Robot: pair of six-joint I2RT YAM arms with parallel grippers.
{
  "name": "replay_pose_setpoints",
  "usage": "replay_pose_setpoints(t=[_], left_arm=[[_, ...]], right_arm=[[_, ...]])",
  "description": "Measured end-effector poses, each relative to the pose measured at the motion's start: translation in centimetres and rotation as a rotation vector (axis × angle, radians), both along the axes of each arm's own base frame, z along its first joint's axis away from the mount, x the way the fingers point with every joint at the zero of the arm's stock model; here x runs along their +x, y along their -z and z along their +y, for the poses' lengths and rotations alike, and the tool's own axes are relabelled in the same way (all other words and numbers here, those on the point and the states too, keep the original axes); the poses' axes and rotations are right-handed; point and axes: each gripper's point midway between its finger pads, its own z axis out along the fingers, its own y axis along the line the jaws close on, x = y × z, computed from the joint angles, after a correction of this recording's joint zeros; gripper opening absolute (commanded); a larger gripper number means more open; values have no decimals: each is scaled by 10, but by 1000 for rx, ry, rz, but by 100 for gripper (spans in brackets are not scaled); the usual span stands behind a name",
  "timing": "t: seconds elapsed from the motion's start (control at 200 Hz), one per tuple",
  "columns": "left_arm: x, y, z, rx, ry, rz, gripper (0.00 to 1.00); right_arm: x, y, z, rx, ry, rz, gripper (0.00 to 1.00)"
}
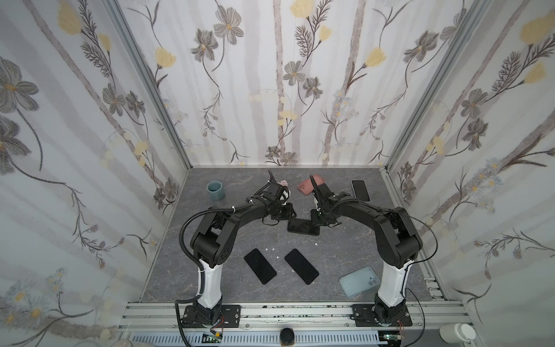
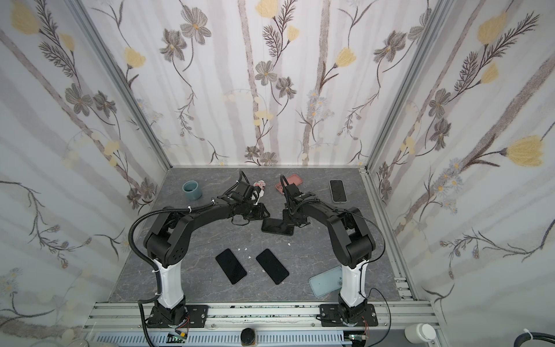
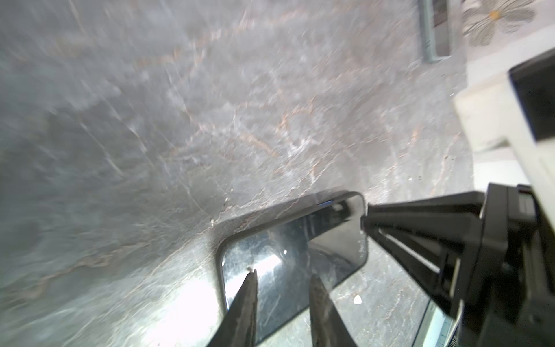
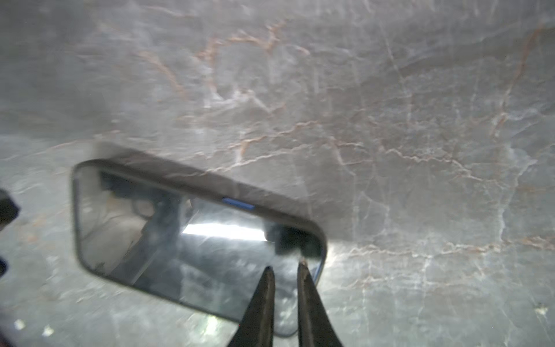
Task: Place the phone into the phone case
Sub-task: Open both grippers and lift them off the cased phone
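The left gripper [image 3: 283, 273] is hovering with its jaws standing a little apart and nothing between them, both fingertips a little above the glass of the phone [image 1: 303, 226]. The right gripper [image 4: 286, 266] is showing only a slim gap, likewise gripping nothing, its tips sitting over the opposite end. The phone is lying screen-up at the middle of the table [image 1: 339, 255], and a dark rim, seemingly the phone case [image 4: 75, 216], is wrapping it, so I am judging the insertion as largely done. Blur is hiding whether every corner is seated, so pressing the edges home and backing off may be all that is left. Around it, a pink case [image 1: 303, 187] is lying at 12 o'clock, another phone [image 1: 360, 190] at 2, a pale blue case [image 1: 359, 282] at 5, one spare black phone [image 1: 301, 266] at 6, a second spare black phone [image 1: 260, 266] at 7, and a teal cup [image 1: 215, 190] at 10. All are sitting well apart, so nothing is blocking the arms.
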Motion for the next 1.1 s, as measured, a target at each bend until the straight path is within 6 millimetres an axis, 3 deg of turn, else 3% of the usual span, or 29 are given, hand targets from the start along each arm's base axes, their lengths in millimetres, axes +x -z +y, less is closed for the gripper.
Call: replay_pose_setpoints(t=[0.135,0.39,0.455,0.525,0.634,0.724,0.824,0.974,1.099], left_arm=[[6,-37,9,-31,-22,-118,32],[2,-118,38,-97,-73,-398,41],[-1,-140,44,-114,-81,-485,47],[-8,-161,52,-138,-93,-559,50],[-21,-195,67,-168,-115,-709,64],[-36,-219,79,-196,-126,-827,84],[-52,-241,91,-207,-131,-953,100],[-68,-268,95,-181,-67,-1108,100],[-89,-278,87,-140,86,-1214,100]], right_arm=[[15,-56,17,55,-51,-160,21],[16,-156,27,108,-159,-526,30],[17,-179,24,107,-185,-627,35],[17,-191,20,92,-214,-718,51],[10,-188,14,51,-274,-833,78],[0,-173,12,10,-373,-905,100],[-14,-161,20,-33,-558,-971,100],[-16,-150,43,-61,-846,-969,100],[-3,-119,46,-67,-973,-837,100]])
